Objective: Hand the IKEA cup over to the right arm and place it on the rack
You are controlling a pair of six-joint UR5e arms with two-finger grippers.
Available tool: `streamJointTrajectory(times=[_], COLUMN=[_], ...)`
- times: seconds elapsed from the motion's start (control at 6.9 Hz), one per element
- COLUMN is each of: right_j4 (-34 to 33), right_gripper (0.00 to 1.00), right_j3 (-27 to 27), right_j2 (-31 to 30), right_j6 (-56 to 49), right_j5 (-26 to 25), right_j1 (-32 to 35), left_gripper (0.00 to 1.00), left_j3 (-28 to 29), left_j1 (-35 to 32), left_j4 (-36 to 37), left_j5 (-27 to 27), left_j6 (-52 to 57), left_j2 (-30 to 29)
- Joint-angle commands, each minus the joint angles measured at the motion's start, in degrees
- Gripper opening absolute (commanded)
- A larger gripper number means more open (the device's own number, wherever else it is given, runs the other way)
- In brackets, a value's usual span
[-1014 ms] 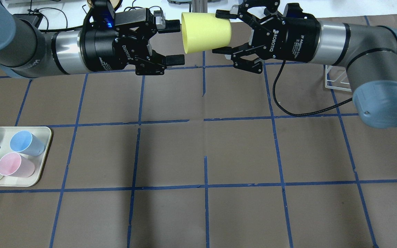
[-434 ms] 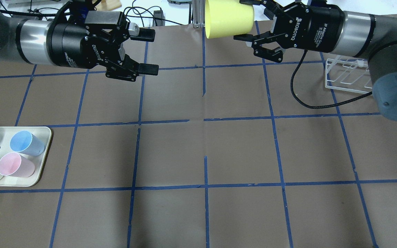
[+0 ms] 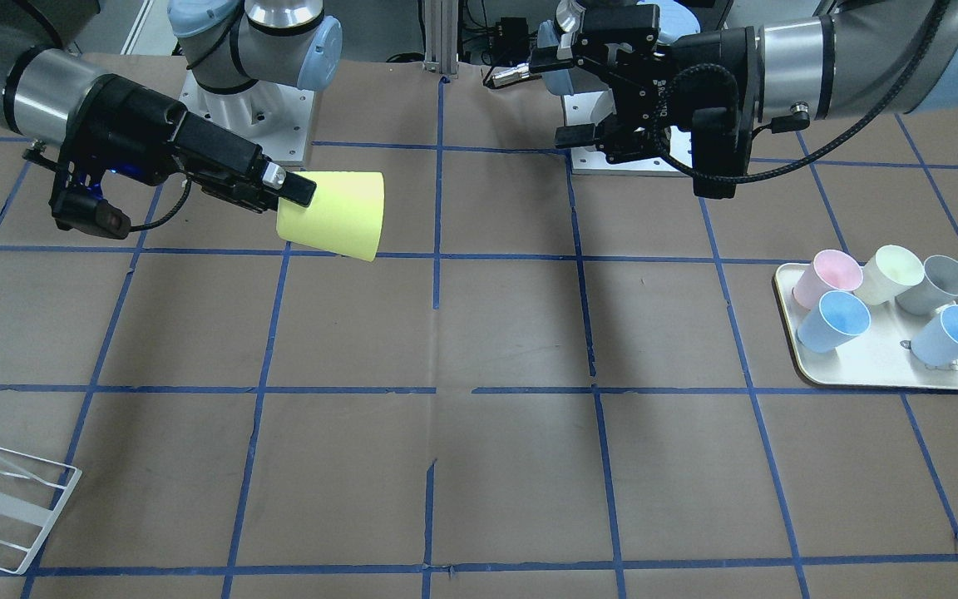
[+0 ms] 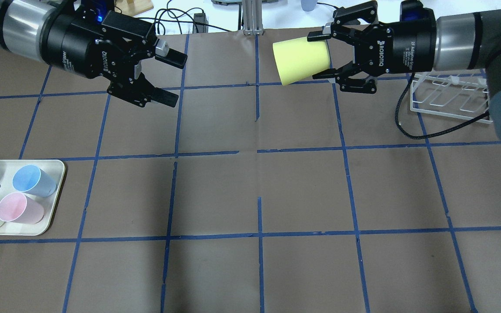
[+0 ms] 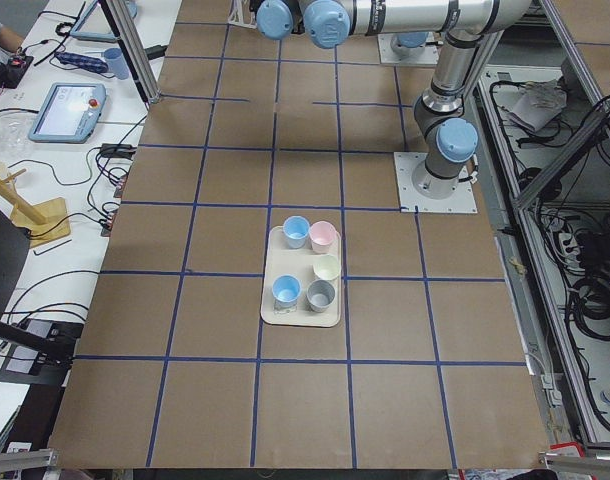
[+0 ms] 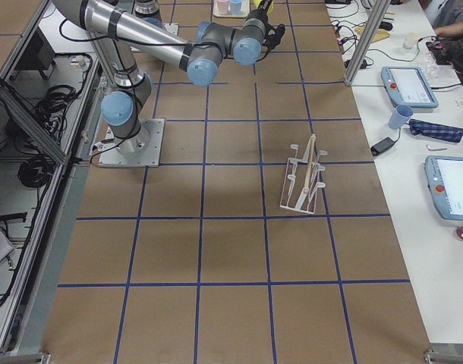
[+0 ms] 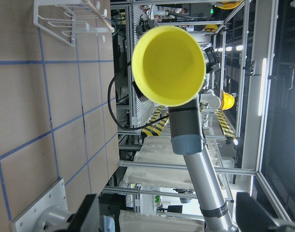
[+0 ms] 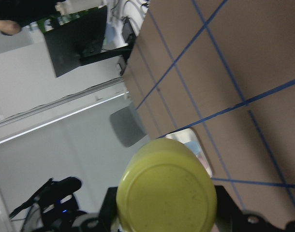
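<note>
The bright yellow IKEA cup hangs on its side in the air over the table's far middle. My right gripper is shut on its narrow end, and its mouth points toward my left gripper. In the front-facing view the cup sits at the tip of the right gripper. The left wrist view looks into the cup's mouth; the right wrist view shows its base. My left gripper is open and empty, well apart from the cup, also in the front-facing view. The white wire rack stands below the right forearm.
A cream tray with several pastel cups sits at the near left edge and shows in the front-facing view. The rack also shows at the table edge and in the exterior right view. A black cable loops under the right wrist.
My left gripper, open, has drawn back to the left away from the cup. My right gripper has carried the cup to the right, first up in the view, then back down.
</note>
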Motion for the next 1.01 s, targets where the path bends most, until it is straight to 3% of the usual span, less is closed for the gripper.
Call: streamJointTrajectory(times=[0.0,0.14,0.58,0.72,0.87], right_j4=[1.93,3.25,4.58,3.54,2.66], right_gripper=[0.43,0.43,0.41,0.41,0.40], right_j3=[-2.73,-3.52,-5.20,-6.24,-8.26], right_j2=[-2.17,-2.17,-1.74,-1.30,-0.08], right_j6=[-0.85,-2.60,-25.39,-30.08,-33.43], right_j5=[-18.92,-25.09,-47.93,-53.92,-56.42], right_j1=[-0.10,-0.01,-0.01,-0.01,-0.10], left_gripper=[1.00,1.00,1.00,1.00,1.00], left_j3=[0.24,0.24,-0.73,-1.08,-1.52], left_j1=[-1.70,-4.06,-11.36,-12.77,-13.14], left_j4=[9.99,12.89,25.28,28.71,31.35], left_j5=[15.65,18.50,33.86,39.48,41.62], left_j6=[-12.89,-17.04,-27.60,-30.42,-30.36], left_j2=[1.45,2.50,5.40,5.58,6.02])
